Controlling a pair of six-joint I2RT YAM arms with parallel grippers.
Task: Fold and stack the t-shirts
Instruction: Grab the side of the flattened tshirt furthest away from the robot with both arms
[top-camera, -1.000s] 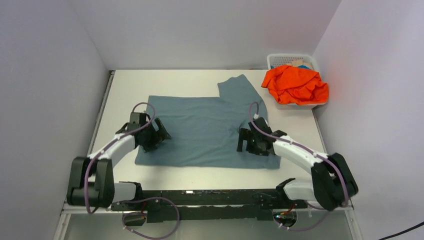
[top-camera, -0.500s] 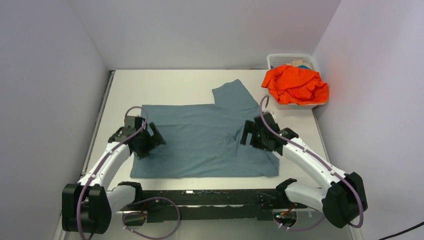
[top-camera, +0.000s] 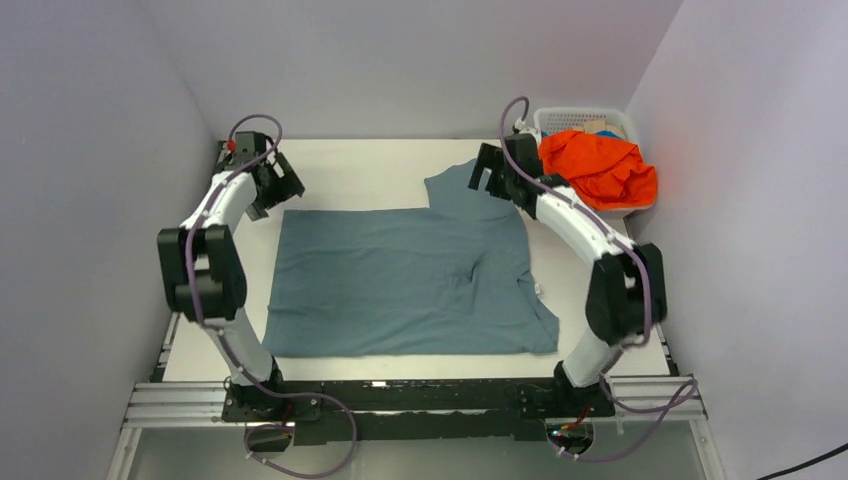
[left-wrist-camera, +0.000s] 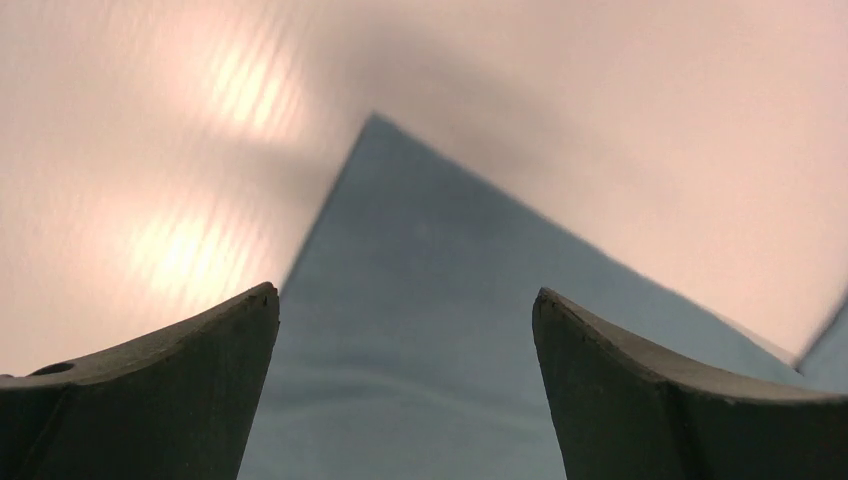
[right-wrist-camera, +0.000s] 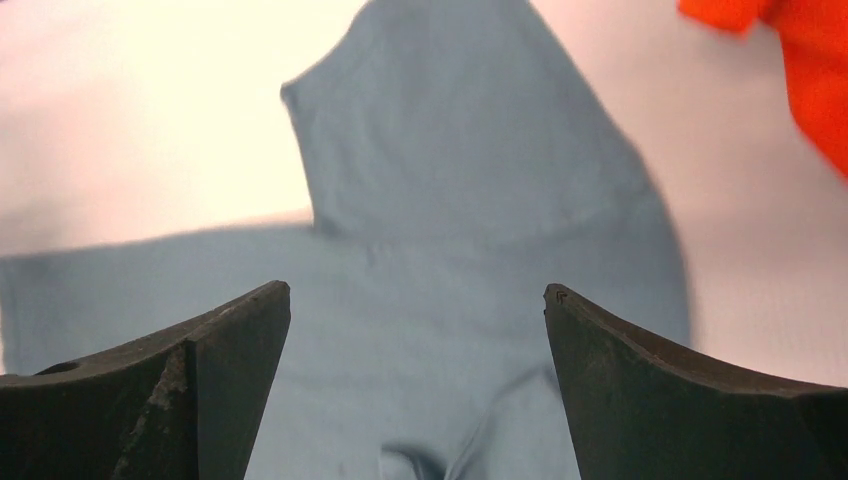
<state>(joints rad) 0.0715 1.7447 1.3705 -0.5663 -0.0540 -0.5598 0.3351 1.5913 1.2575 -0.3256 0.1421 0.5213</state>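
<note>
The slate blue-grey t-shirt (top-camera: 400, 285) lies spread flat on the table, one sleeve (top-camera: 465, 185) sticking out at its far right. My left gripper (top-camera: 278, 190) is open and empty just above the shirt's far left corner, which shows in the left wrist view (left-wrist-camera: 420, 330) between the fingers of the gripper (left-wrist-camera: 405, 292). My right gripper (top-camera: 488, 172) is open and empty over the sleeve; the right wrist view shows the gripper (right-wrist-camera: 417, 289) above the sleeve (right-wrist-camera: 470, 170). The orange t-shirt (top-camera: 592, 168) lies crumpled in the basket and also shows in the right wrist view (right-wrist-camera: 810, 70).
A white mesh basket (top-camera: 572, 118) stands at the far right corner of the table. Grey walls close in the back and both sides. Bare table (top-camera: 350, 165) lies beyond the shirt's far edge.
Both arms have swung from the shirt's middle sides out to its far edge. The shirt slid slightly toward the near left and now lies flat, free of both grippers.
</note>
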